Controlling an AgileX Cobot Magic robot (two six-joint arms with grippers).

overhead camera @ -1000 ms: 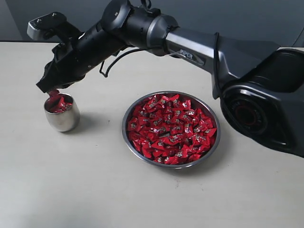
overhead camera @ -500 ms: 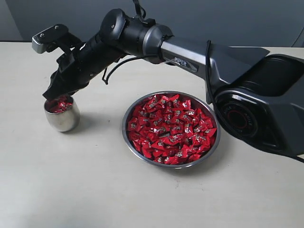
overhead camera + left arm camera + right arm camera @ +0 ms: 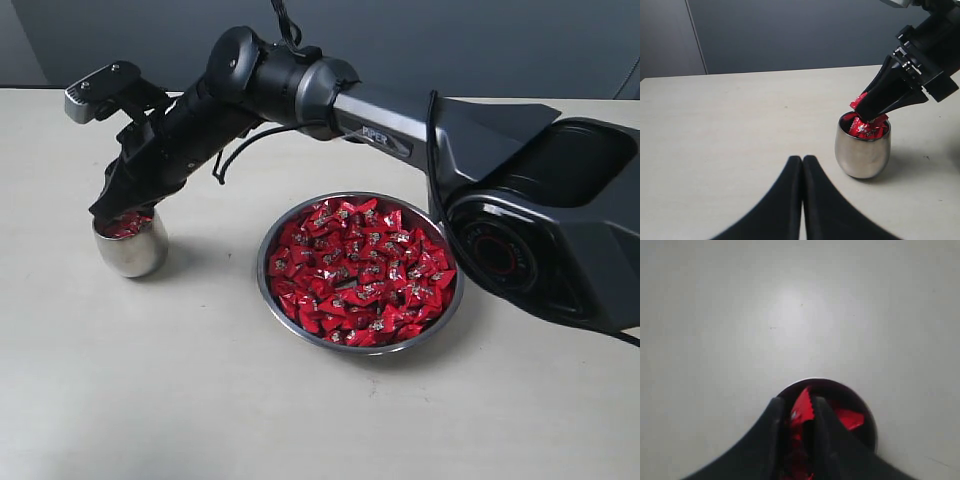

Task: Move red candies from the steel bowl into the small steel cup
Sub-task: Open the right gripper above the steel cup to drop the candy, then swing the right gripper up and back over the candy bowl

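Note:
The small steel cup (image 3: 131, 250) stands on the left of the table with red candies (image 3: 869, 127) heaped in its mouth. My right gripper (image 3: 112, 213) reaches across and hangs right over that mouth, shut on one red candy (image 3: 802, 404) whose wrapper sticks out between the fingertips. The steel bowl (image 3: 268, 295) sits in the middle, filled with red candies (image 3: 362, 272). In the left wrist view my left gripper (image 3: 802, 159) hovers well above the table short of the cup (image 3: 862, 152), fingers pressed together with nothing between them. The right gripper (image 3: 869, 111) shows there above the cup.
The right arm's dark body (image 3: 530, 230) rises at the right and spans over the table above the bowl. A grey wall (image 3: 790, 35) runs behind the table's far edge. Pale tabletop (image 3: 200, 400) lies in front of cup and bowl.
My right gripper has come down with the candy from a little above the cup to its mouth. The cup, the bowl and its candies have stayed put.

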